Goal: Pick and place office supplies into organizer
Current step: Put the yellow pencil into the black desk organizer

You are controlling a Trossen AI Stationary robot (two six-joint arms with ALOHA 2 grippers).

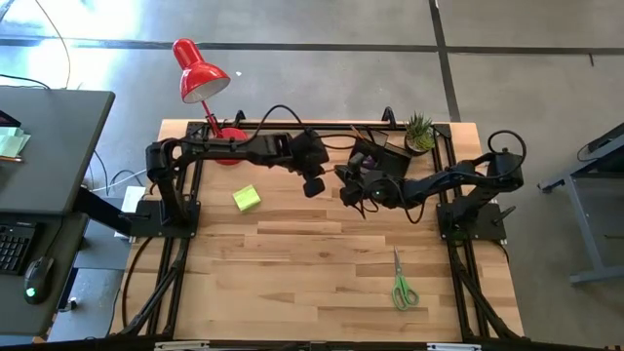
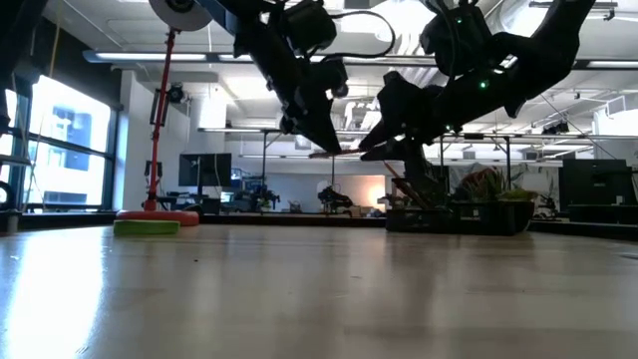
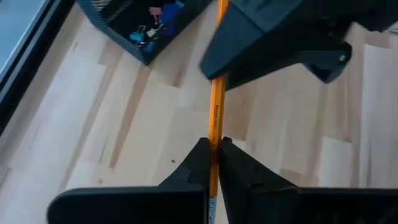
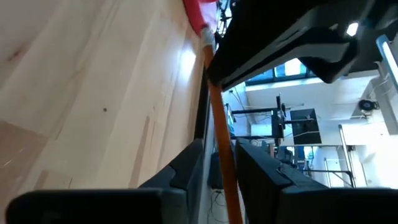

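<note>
An orange pencil (image 3: 216, 112) hangs in the air between my two grippers, above the table's middle (image 2: 339, 152). My left gripper (image 1: 314, 185) is shut on it. My right gripper (image 1: 349, 190) faces it from the right, open, one finger on each side of the pencil (image 4: 221, 143). The black mesh organizer (image 1: 382, 156) stands just behind the right gripper, with blue clips inside (image 3: 146, 28). A yellow-green sticky-note block (image 1: 247, 198) lies flat left of centre. Green-handled scissors (image 1: 402, 288) lie flat on the near right of the table. My left gripper (image 3: 213, 163) pinches the pencil between its two fingertips, near the ferrule end (image 3: 211, 202). The fingers lie across the shaft. The pencil is lifted clear of the table, about level, and its long end reaches to my right gripper (image 3: 273, 43).
A red desk lamp (image 1: 200, 73) stands at the far left corner, its base (image 1: 230, 133) on the table. A small potted plant (image 1: 419, 132) sits right of the organizer. A dark side desk (image 1: 39, 146) stands left of the table. Bare wood fills the near half.
</note>
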